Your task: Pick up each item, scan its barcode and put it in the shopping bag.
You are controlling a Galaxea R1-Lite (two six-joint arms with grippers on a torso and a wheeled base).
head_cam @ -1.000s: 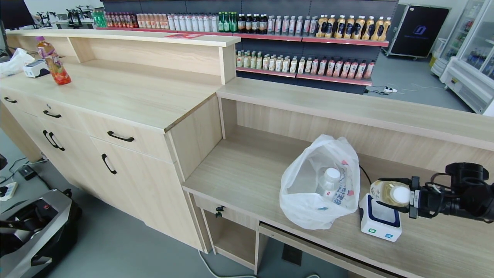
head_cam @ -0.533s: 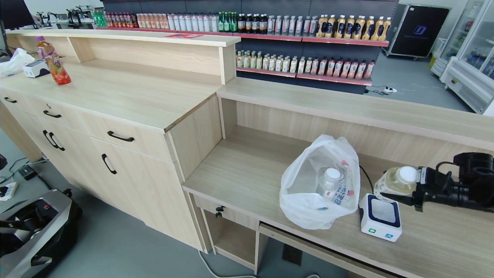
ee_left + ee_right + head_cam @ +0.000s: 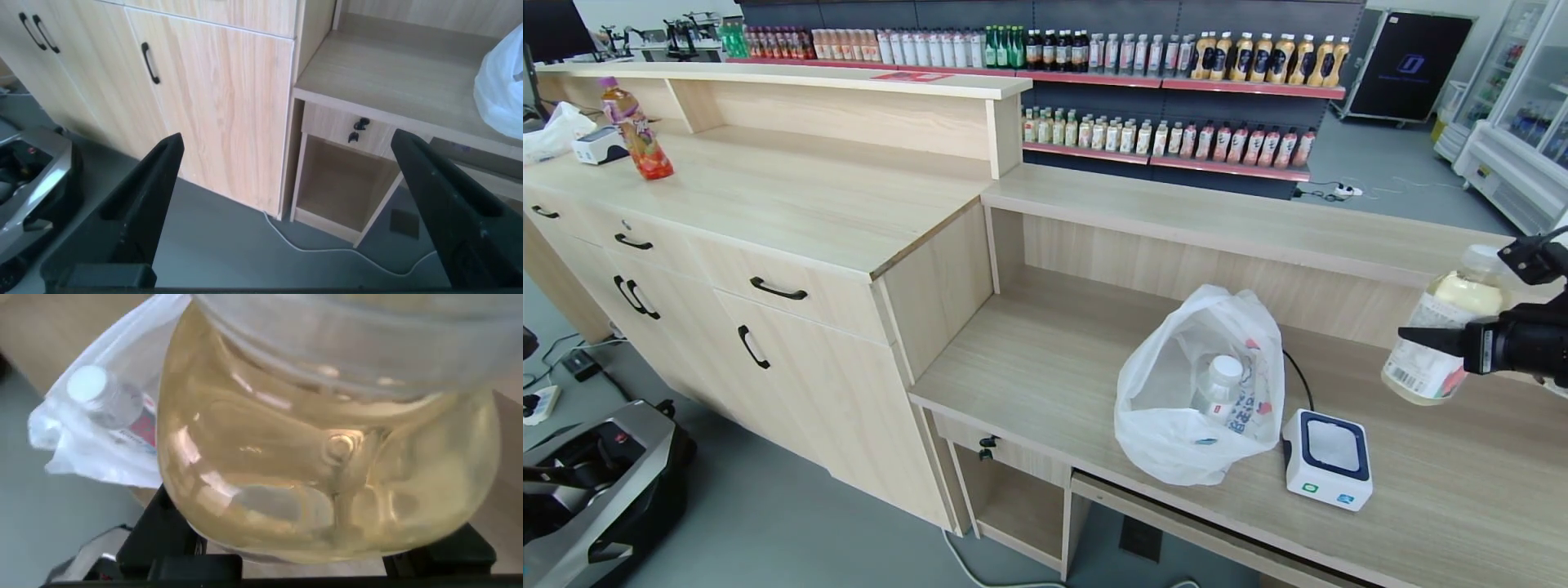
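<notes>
My right gripper (image 3: 1462, 331) is shut on a clear bottle of pale yellow drink (image 3: 1421, 367), held roughly upright in the air to the right of and above the white barcode scanner (image 3: 1327, 457). The right wrist view looks along that bottle (image 3: 327, 457). The white plastic shopping bag (image 3: 1176, 408) stands open on the low desk left of the scanner, with a white-capped bottle (image 3: 1221, 380) inside; the bag (image 3: 73, 449) is below the held bottle. My left gripper (image 3: 286, 212) hangs open over the floor beside the cabinet doors, holding nothing.
The low desk (image 3: 1054, 359) has a raised wooden ledge (image 3: 1258, 220) behind it and a taller counter (image 3: 792, 204) to its left. On that counter, far left, stand a red-orange drink bottle (image 3: 637, 131), a second scanner (image 3: 600, 145) and another bag (image 3: 551, 131).
My right gripper has carried the bottle from lying just over the scanner up and to the right, turning it from sideways to roughly upright. Bag and scanner have not moved.
</notes>
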